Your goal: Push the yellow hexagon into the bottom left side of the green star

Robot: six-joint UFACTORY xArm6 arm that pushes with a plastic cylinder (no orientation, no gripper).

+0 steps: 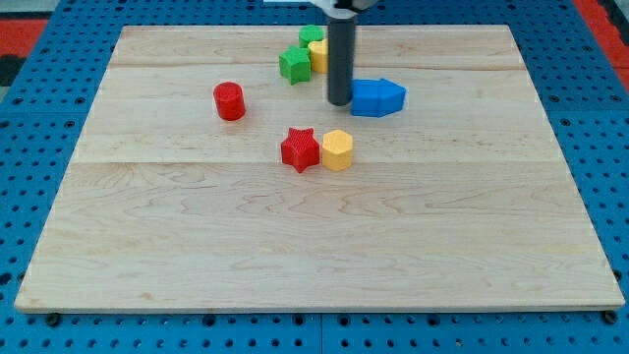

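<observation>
1. Near the view's top, just right of centre, the arm is coming straight down as a dark upright rod (340, 59), its upper end running out of view under a pale fitting.
2. Its lower end, my tip (339, 102), is resting on the wooden surface (314, 246), standing vertical with no visible tilt.
3. The arm is carrying no hand at all, only this bare rod, so nothing is being held or clamped.
4. My tip is standing just beside the left edge of the blue cube (378, 97), which has a blue triangle on its right; whether tip and cube are touching I cannot tell.
5. The yellow hexagon (337, 149) is sitting well below my tip, toward the middle of the surface, apart from the rod.
6. Touching the hexagon's left side is the red star (301, 148), the two lying side by side.
7. The green star (294, 65) is lying up and to the left of my tip, near the top edge, well apart from the yellow hexagon.
8. Just right of the green star, a second yellow block (318, 55) is partly hidden behind the rod, and a second green block (312, 35) is peeking out above it; their shapes are not clear.
9. The red cylinder (229, 100) is standing alone toward the view's left, level with my tip.
</observation>
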